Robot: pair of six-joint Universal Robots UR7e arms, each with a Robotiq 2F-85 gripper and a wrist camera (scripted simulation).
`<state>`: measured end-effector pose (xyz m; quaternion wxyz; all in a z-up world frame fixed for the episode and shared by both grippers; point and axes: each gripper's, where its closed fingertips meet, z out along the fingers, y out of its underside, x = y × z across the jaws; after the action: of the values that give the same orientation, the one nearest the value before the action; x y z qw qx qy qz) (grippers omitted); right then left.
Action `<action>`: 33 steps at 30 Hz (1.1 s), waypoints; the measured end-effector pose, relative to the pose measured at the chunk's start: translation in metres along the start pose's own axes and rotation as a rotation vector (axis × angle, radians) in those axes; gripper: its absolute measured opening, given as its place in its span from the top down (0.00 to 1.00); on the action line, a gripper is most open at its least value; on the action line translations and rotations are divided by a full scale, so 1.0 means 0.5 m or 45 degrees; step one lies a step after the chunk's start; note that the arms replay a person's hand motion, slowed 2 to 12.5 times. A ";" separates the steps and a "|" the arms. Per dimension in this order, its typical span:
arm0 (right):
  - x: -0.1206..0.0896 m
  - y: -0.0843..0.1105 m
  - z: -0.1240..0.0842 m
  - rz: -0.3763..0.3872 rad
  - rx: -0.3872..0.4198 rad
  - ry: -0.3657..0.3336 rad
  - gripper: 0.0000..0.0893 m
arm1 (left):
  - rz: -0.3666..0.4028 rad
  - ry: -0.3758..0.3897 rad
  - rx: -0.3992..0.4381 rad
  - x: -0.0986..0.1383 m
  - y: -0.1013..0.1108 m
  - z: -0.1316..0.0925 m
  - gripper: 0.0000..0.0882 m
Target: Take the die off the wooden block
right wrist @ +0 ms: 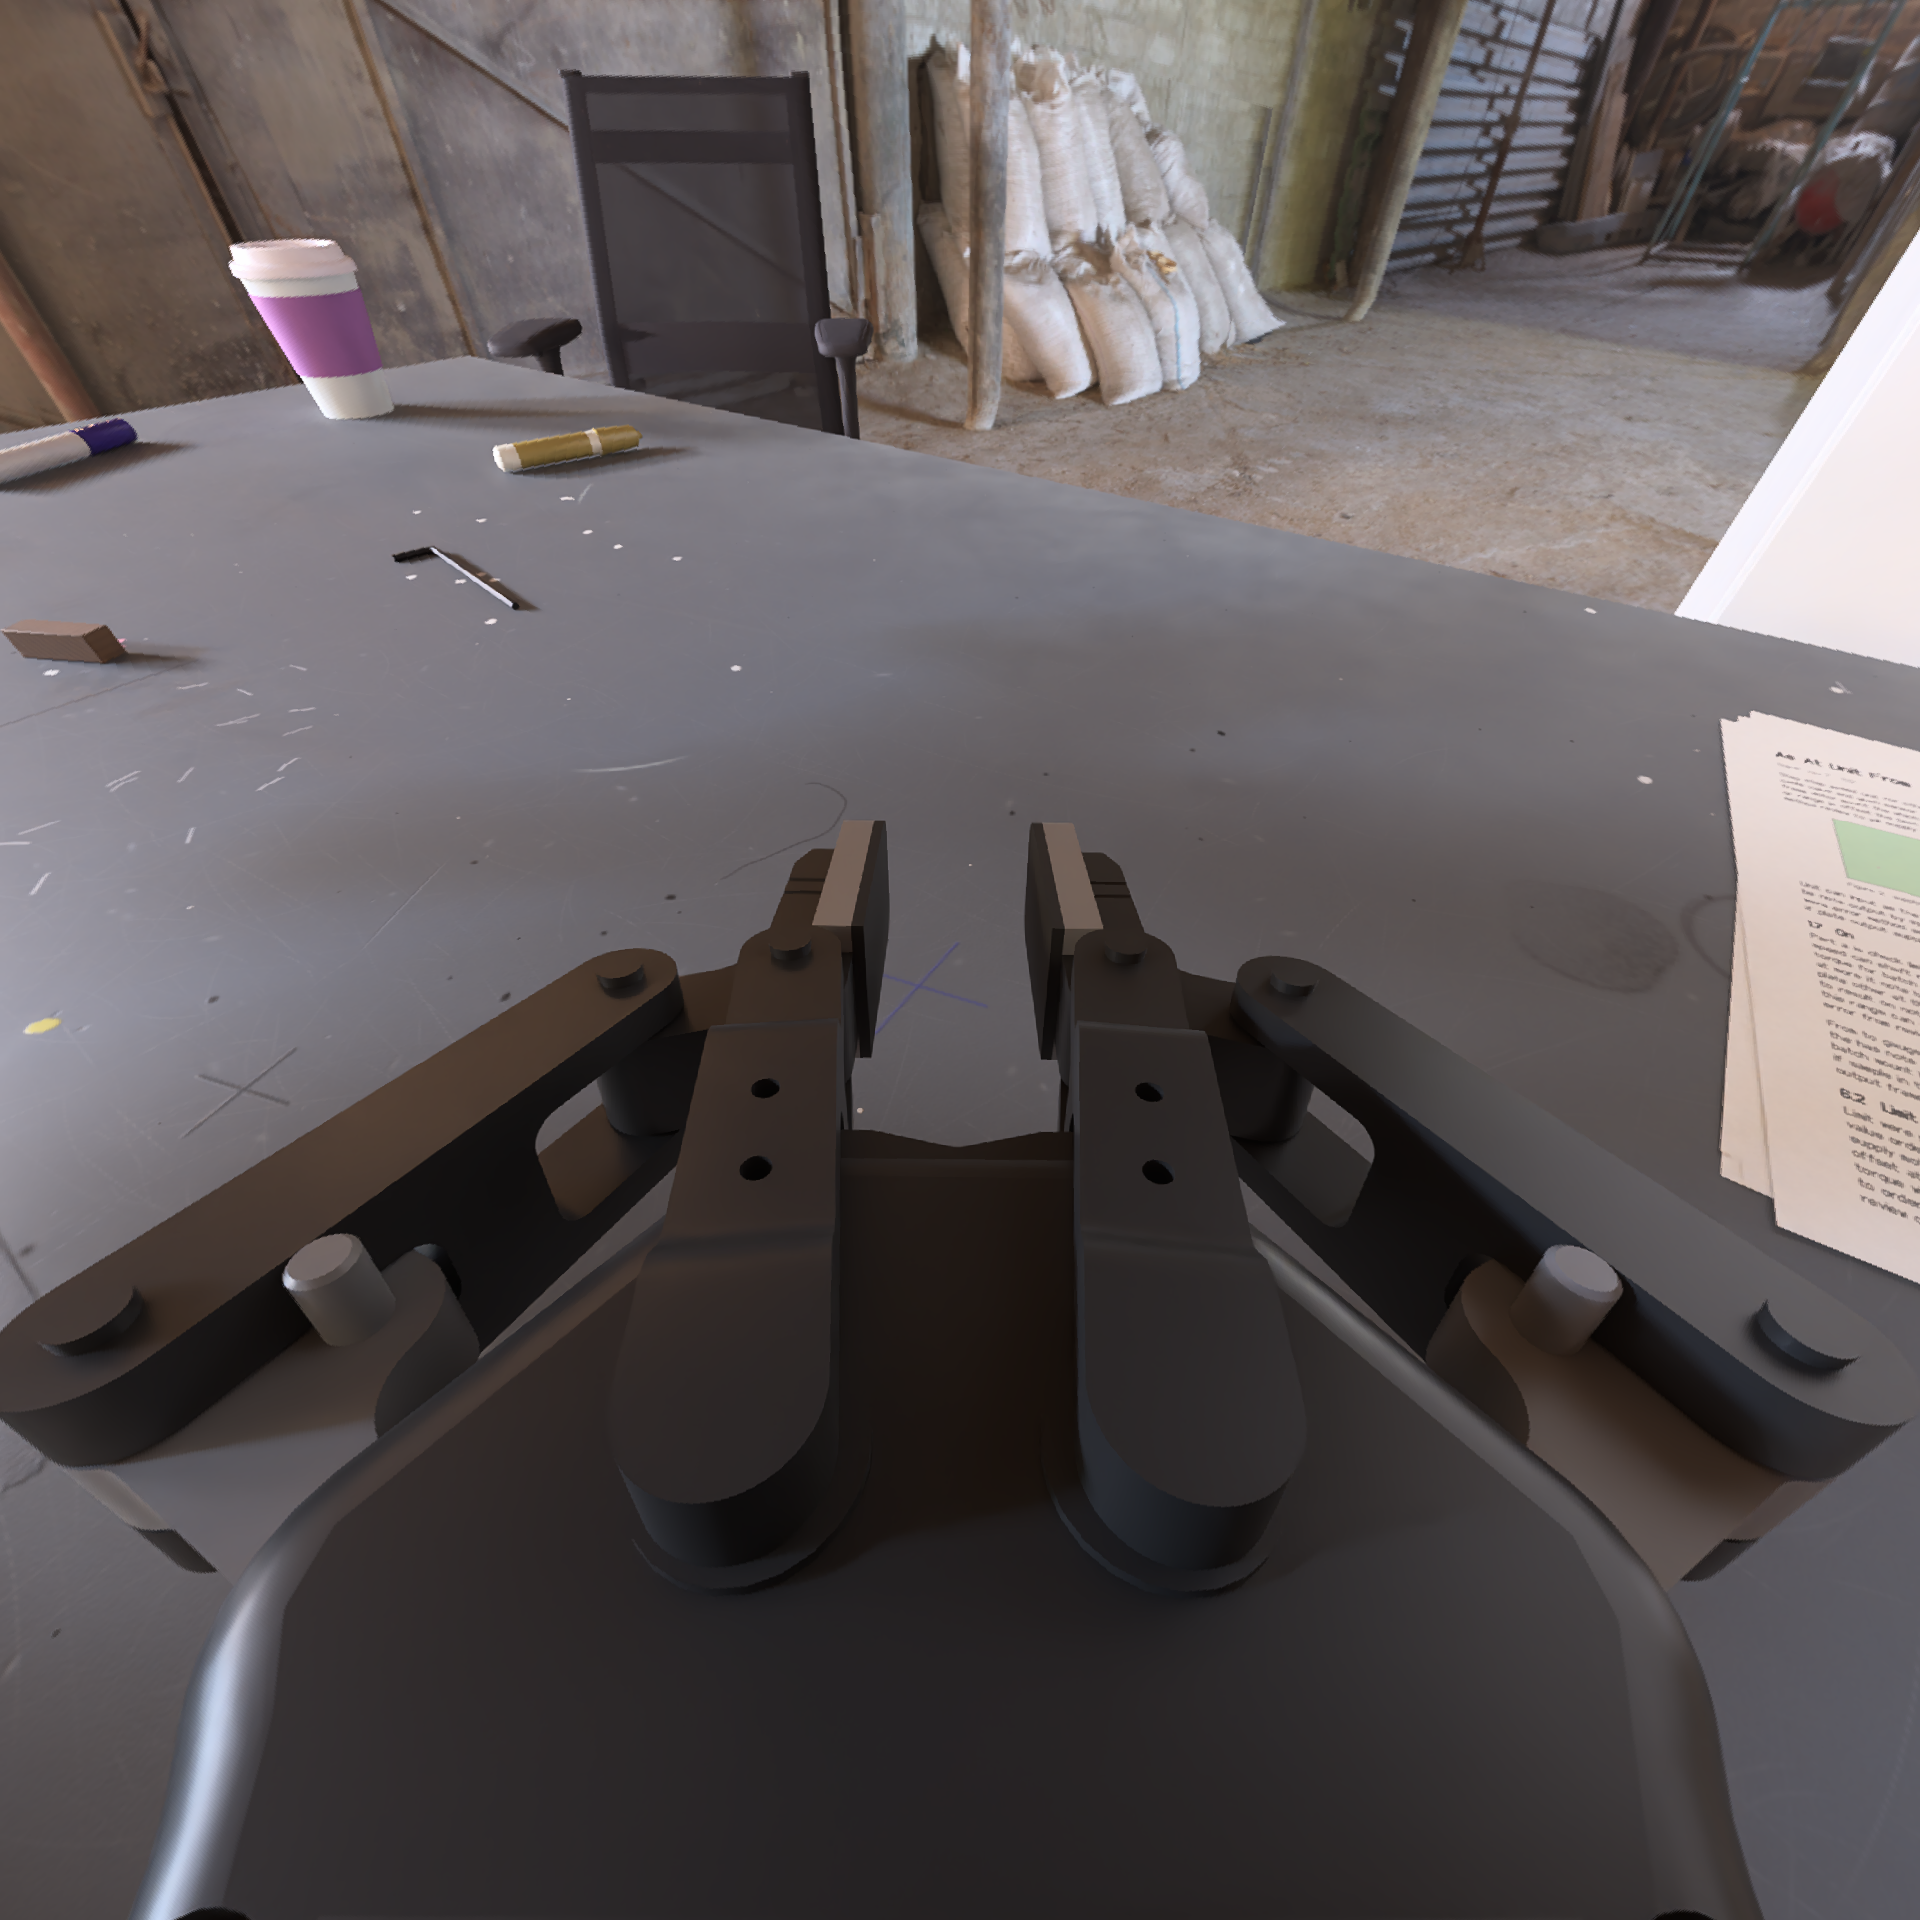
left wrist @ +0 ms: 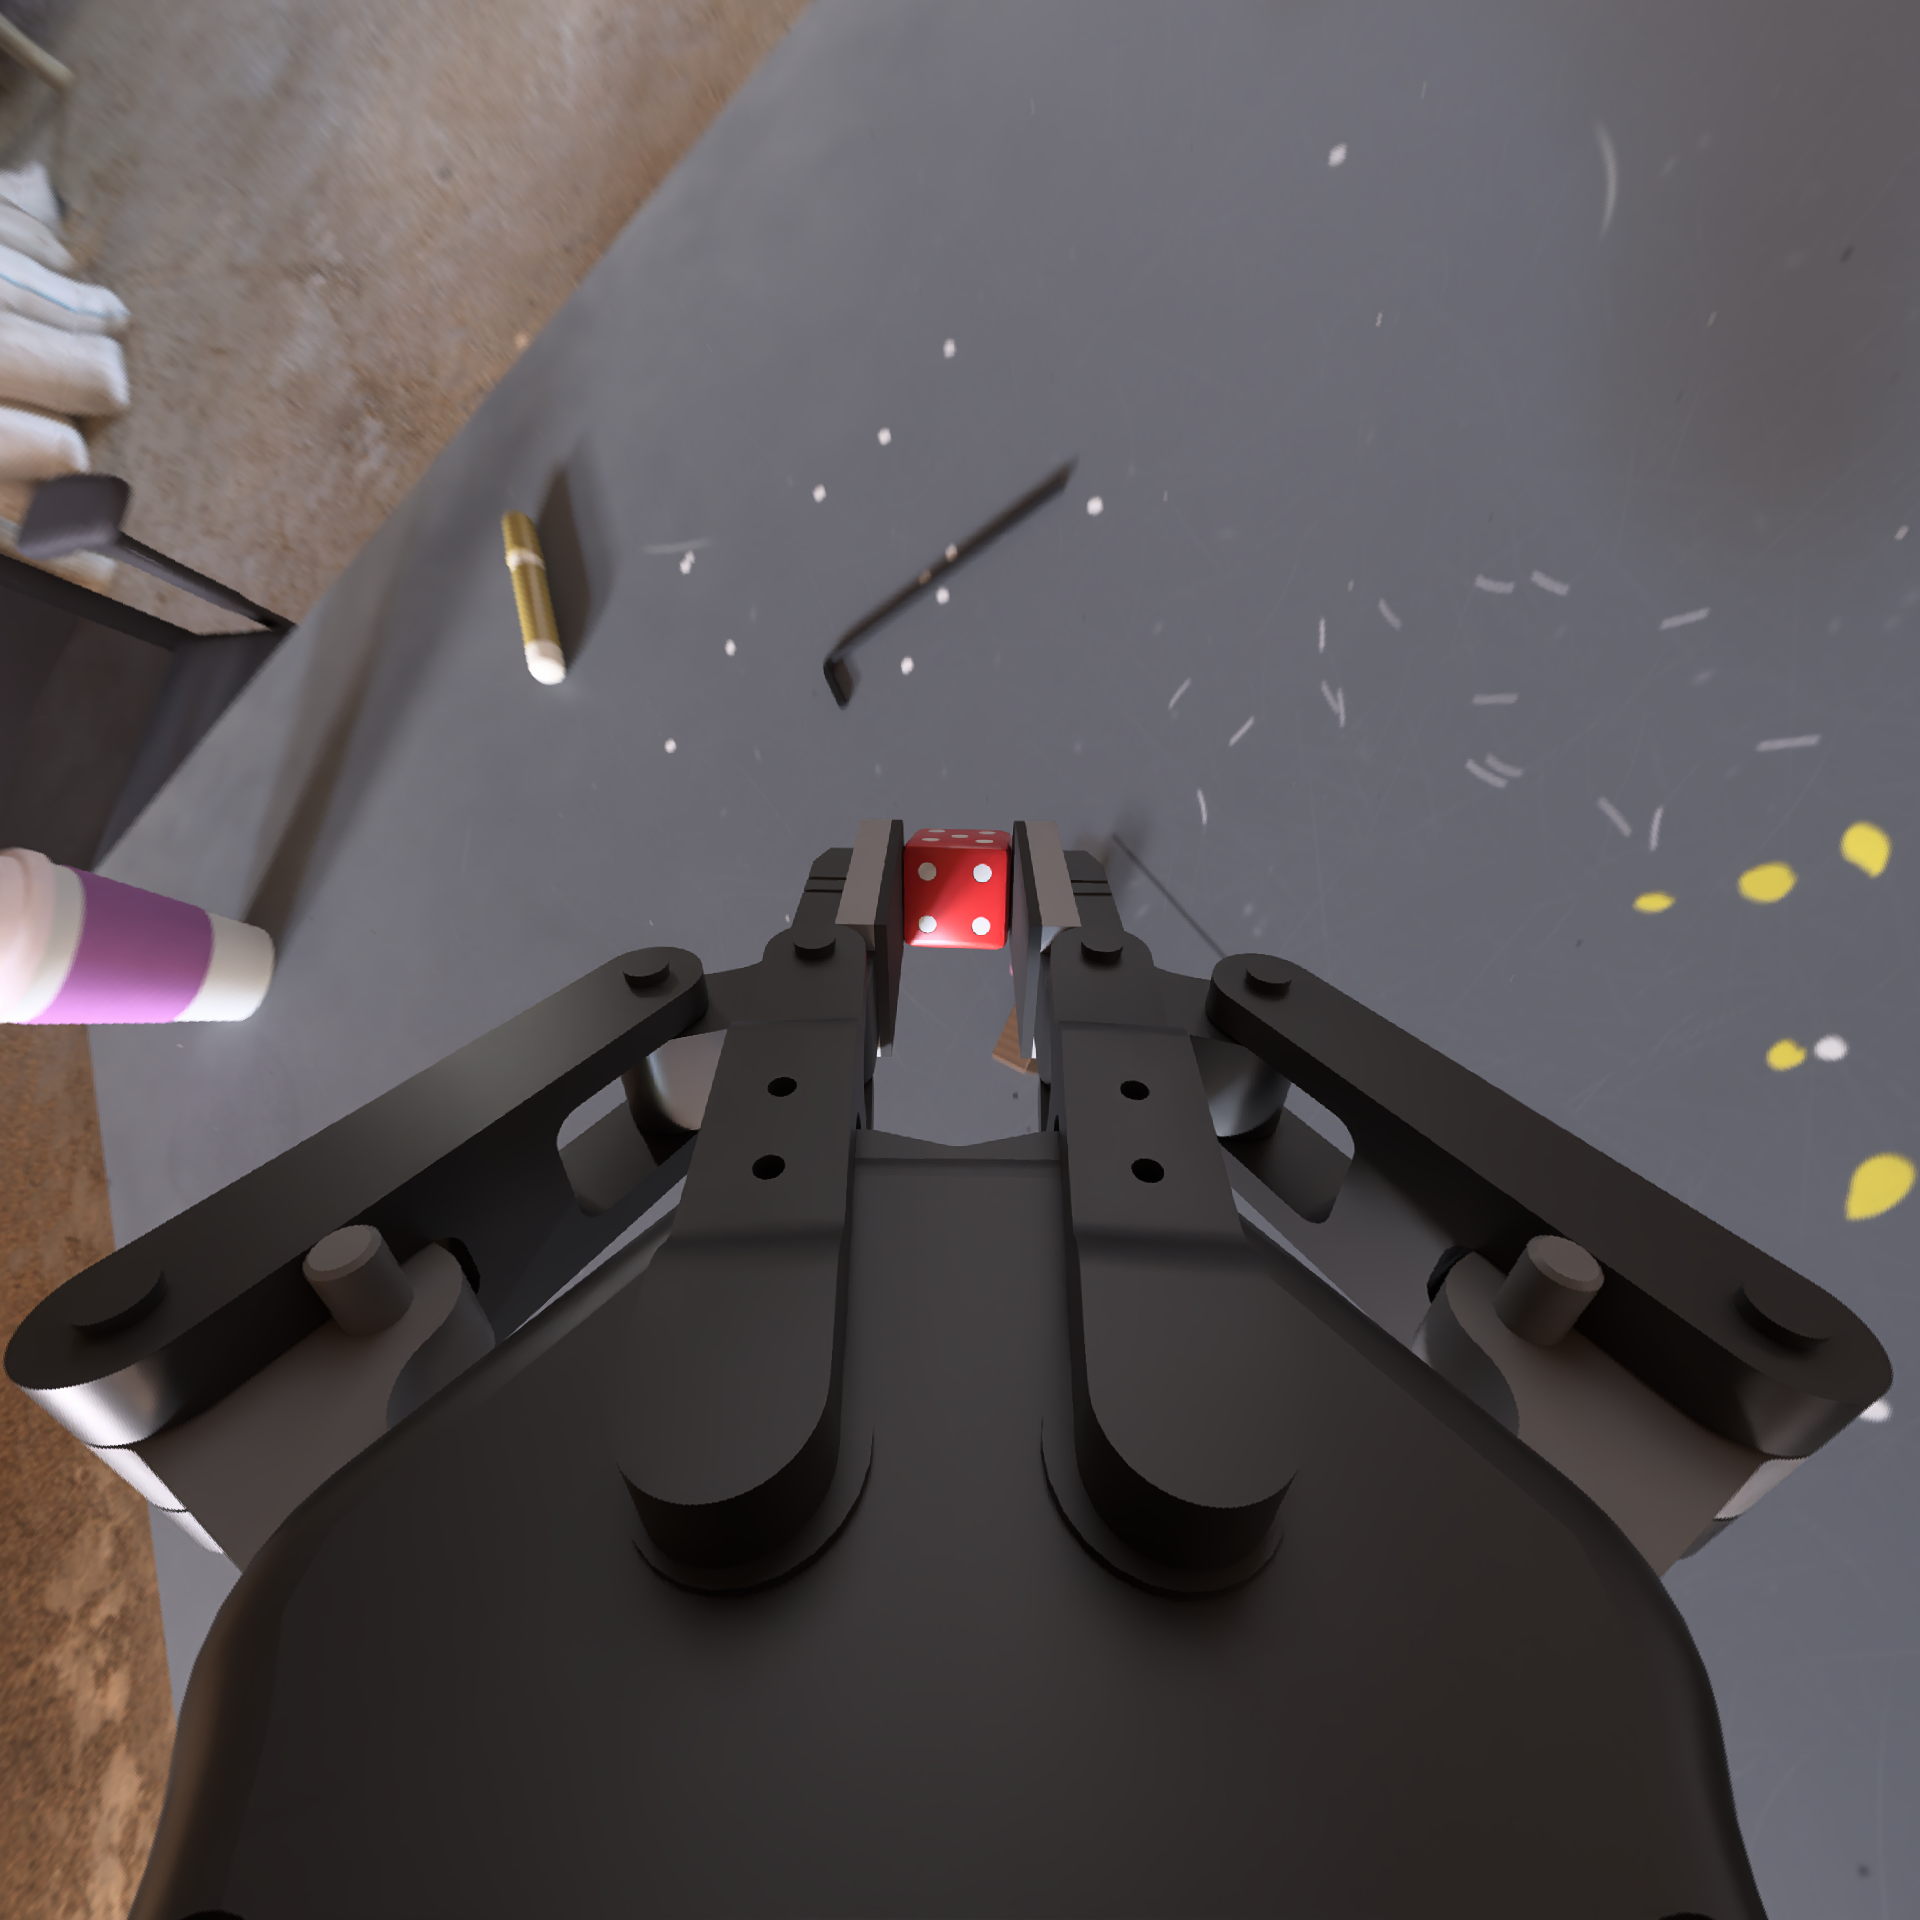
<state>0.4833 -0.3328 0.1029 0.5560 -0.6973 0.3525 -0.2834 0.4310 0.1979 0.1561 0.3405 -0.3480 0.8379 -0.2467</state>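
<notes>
In the left wrist view, a cup (left wrist: pixel 125 940) with a purple band lies at the far left edge of the grey table (left wrist: pixel 1351 364). Next comes a gold marker (left wrist: pixel 532 597), then a black hex key (left wrist: pixel 935 582), both lying flat and well apart from the action. At centre, the left gripper (left wrist: pixel 956 883) has its 2 pads pressed against opposite sides of the red die (left wrist: pixel 956 888), so it is clamped on it. The face turned to the camera shows 4 white pips. A sliver of the wooden block (left wrist: pixel 1013 1044) peeks out below, beside the right pad, so the die looks lifted clear of it, though the gap cannot be judged surely. Yellow spots mark the table at the right.

In the right wrist view, the block (right wrist: pixel 62 641) sits at the far left with nothing on it. The right gripper (right wrist: pixel 958 878) hovers over bare table, fingers apart and holding nothing, probably parked out of the way. At the far right lies a stack of printed papers (right wrist: pixel 1829 1039); they bear text and a green panel. No brand marks show anywhere.
</notes>
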 end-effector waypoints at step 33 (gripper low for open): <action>-0.019 0.002 -0.020 -0.023 0.008 -0.024 0.91 | -0.044 0.445 0.761 0.406 -0.447 0.071 0.79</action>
<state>0.4696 -0.3312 0.1044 0.5589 -0.7013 0.3400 -0.2832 0.4433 -0.1027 0.1976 0.2747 -0.1994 0.7682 -0.5429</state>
